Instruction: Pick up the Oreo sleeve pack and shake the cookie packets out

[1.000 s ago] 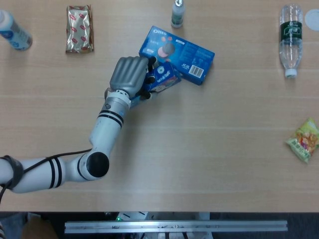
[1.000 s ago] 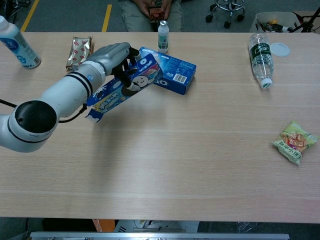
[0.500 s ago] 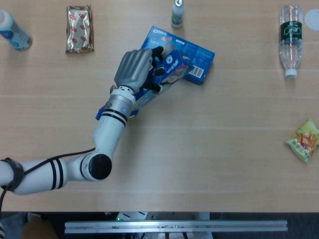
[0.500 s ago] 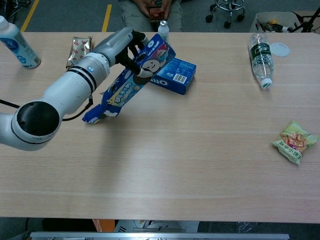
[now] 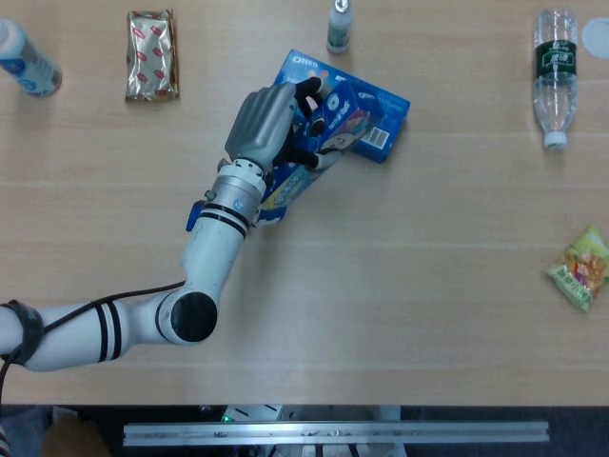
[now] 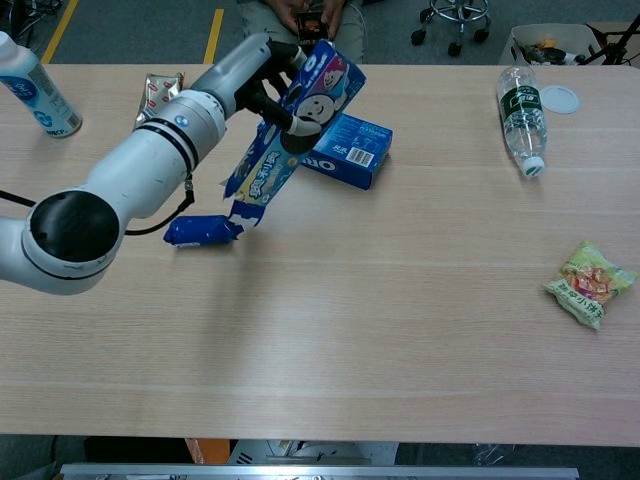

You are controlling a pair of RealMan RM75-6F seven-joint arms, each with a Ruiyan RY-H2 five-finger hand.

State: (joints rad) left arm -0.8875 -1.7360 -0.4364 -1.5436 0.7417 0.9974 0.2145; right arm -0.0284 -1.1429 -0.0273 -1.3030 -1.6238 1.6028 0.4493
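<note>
Wooden table (image 6: 400,330) below. Left hand (image 6: 262,72) clamped around Oreo sleeve pack (image 6: 290,135), open end tilted downward. Cookie packet (image 6: 200,231) lying beneath. Oreo box (image 6: 350,150) just behind hand.

Water bottle (image 5: 555,76) lying far right; snack bag (image 5: 580,268) nearer; foil packet (image 5: 151,55) far left.

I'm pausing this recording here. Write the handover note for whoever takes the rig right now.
Left hand grips the Oreo sleeve pack, lifted and tilted with its open end down over the table.
Right hand is not in view.
One blue cookie packet lies on the table below the pack's opening, apparently out.
Oreo box sits flat behind it.
Left to do: shake on; I cannot tell whether more packets are inside.
</note>
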